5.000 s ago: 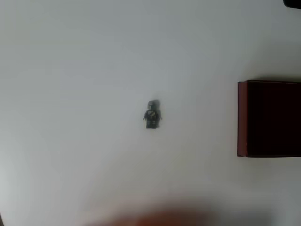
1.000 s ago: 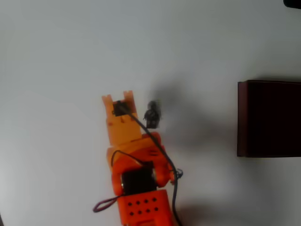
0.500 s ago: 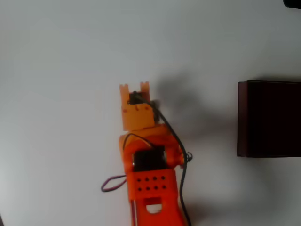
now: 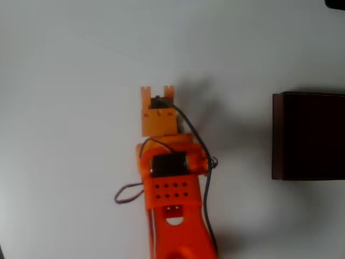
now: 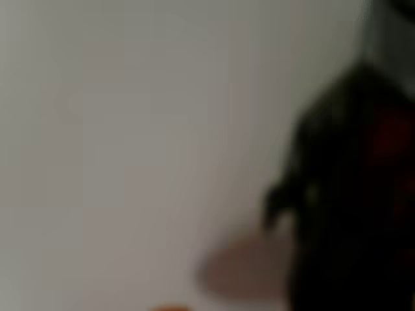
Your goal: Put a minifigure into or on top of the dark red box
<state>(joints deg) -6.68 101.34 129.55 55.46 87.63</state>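
A plain white surface is seen. The orange hand is well left of the box; its state cannot be told. The figure is seen blurred, close to the wrist camera.

Wide open white table all around in the overhead view, bare to the left, above and along the bottom left. The orange arm reaches up from the bottom edge and takes the middle lane, its black cable looping off its right side. Between the arm and the dark red box at the right edge there's a clear strip of table. The box's open top faces up, nothing over it.
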